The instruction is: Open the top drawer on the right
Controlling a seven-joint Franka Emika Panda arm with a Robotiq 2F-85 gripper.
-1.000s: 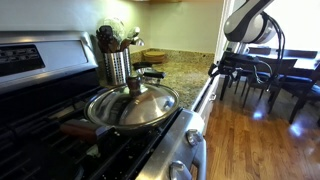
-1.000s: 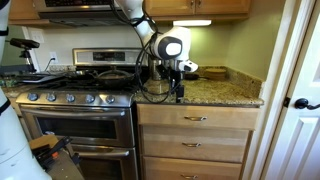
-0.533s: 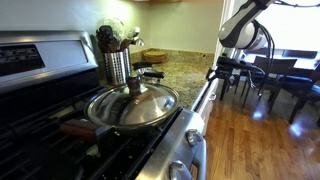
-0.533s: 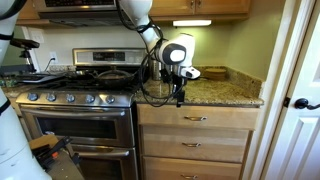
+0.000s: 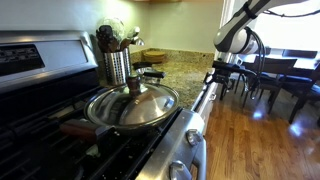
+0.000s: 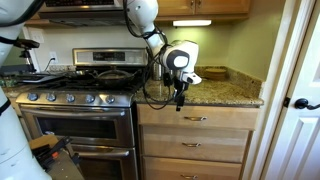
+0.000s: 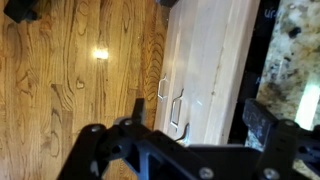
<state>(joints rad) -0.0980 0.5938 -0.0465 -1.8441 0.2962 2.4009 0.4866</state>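
Note:
The top drawer [image 6: 198, 118] sits shut under the granite counter, right of the stove. Its front is light wood with a slim bar handle [image 6: 195, 118]. Nothing of its inside shows. In the wrist view I look down the drawer fronts [image 7: 205, 70]; the nearest handle [image 7: 177, 112] lies between my fingers. My gripper [image 6: 180, 100] hangs at the counter's front edge, just above the drawer, apart from the handle. It is open and empty in the wrist view [image 7: 185, 140], and also shows in an exterior view [image 5: 218, 72].
The steel stove front with knobs [image 6: 70, 98] stands left of the drawers. A lidded pan [image 5: 132, 105] and a utensil holder [image 5: 117, 60] stand on the stove side. The granite counter [image 6: 225, 92], a door [image 6: 300, 90], dining chairs [image 5: 290, 85] and the wood floor [image 7: 70, 70] surround me.
My gripper has moved lower at the counter's front edge, toward the top drawer. The drawer has stayed shut.

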